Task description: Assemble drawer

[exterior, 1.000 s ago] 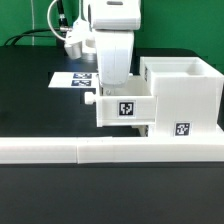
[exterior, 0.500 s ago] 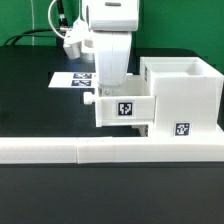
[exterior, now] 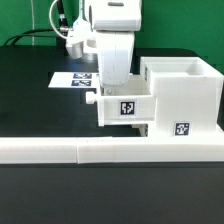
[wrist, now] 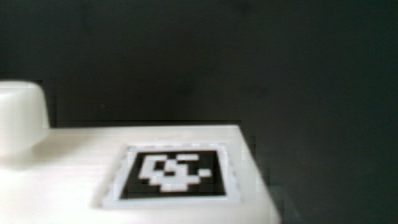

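Note:
The white drawer housing (exterior: pixel 185 85) stands at the exterior view's right and carries a tag low on its front (exterior: pixel 181 128). A smaller white tray (exterior: pixel 125 110) with a square tag and a round knob (exterior: pixel 90 99) hangs level off the table, its far end just inside the housing's opening. My gripper (exterior: pixel 116 90) reaches down into the tray from above and holds it; the fingertips are hidden behind the tray's wall. The wrist view shows the tray's tagged face (wrist: pixel 175 170) and the knob (wrist: pixel 18 115) close up, with no fingers in sight.
A long low white rail (exterior: pixel 100 150) runs along the table's front edge, below the tray and housing. The marker board (exterior: pixel 72 78) lies flat on the black table behind the arm. A white block (exterior: pixel 128 130) shows just under the tray, against the housing.
The tray and gripper have shifted very slightly toward the housing, to the exterior view's right. Nothing else has moved.

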Available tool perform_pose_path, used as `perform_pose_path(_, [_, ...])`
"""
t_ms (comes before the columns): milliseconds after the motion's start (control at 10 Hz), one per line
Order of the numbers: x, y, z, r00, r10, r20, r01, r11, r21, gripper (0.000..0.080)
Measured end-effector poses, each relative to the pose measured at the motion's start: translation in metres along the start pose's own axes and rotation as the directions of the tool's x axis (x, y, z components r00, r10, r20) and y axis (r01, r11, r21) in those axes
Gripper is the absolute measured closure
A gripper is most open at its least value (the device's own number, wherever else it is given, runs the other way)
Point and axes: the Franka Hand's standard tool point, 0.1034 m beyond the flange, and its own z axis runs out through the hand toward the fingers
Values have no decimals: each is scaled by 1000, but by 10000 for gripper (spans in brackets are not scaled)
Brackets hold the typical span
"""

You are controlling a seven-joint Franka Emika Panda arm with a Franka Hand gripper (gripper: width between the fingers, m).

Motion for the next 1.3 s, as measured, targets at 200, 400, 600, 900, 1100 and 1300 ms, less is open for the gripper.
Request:
perform_pose_path(200, [0, 0, 0, 1000, 0, 0, 0, 1000, 0, 757])
perform_pose_path(400, [2, 1, 0, 1000, -5, -1, 5, 1000, -6, 757])
perform_pose_path(600, [7, 4, 2, 1000, -29, -3, 29, 999, -24, 757])
perform_pose_path(900, [2, 3, 3, 1000, -14, -9, 13, 999, -36, 757])
perform_pose_path(1100, [3, 3, 3, 1000, -17, -8, 17, 999, -37, 757])
perform_pose_path(1300, [7, 4, 3, 999, -40, 0, 40, 998, -43, 757])
